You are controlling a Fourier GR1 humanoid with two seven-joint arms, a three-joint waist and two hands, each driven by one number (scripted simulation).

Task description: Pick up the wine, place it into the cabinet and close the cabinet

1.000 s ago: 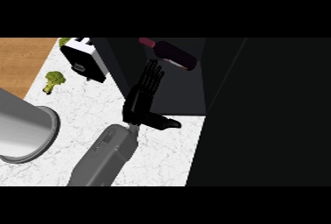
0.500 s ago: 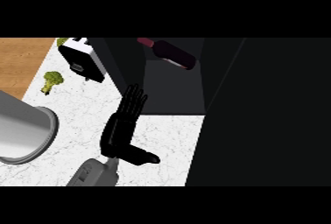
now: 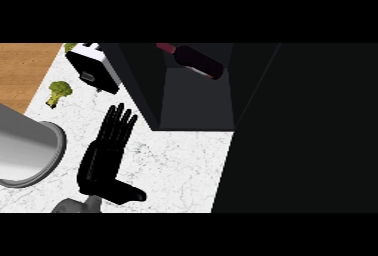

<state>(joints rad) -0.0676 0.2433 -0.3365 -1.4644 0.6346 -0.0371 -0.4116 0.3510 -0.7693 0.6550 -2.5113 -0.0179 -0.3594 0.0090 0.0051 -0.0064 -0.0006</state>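
Here, one black hand (image 3: 103, 157) lies over the white marble counter (image 3: 177, 165), its grey forearm entering at the lower edge. Which of the robot's hands it is cannot be told from this view. The fingers (image 3: 118, 122) are straight and held together, pointing up toward the dark cabinet (image 3: 192, 100); the thumb (image 3: 125, 192) juts out to the right near the wrist. The hand is released and holds nothing, its fingertips just short of the cabinet's lower left corner. The wine bottle (image 3: 196, 61) lies tilted inside the cabinet, near its top, well apart from the hand. A broccoli floret (image 3: 57, 92) rests on the counter to the left, beside a black-and-white appliance (image 3: 92, 67). A grey metal pot (image 3: 26, 152) sits at the left edge.
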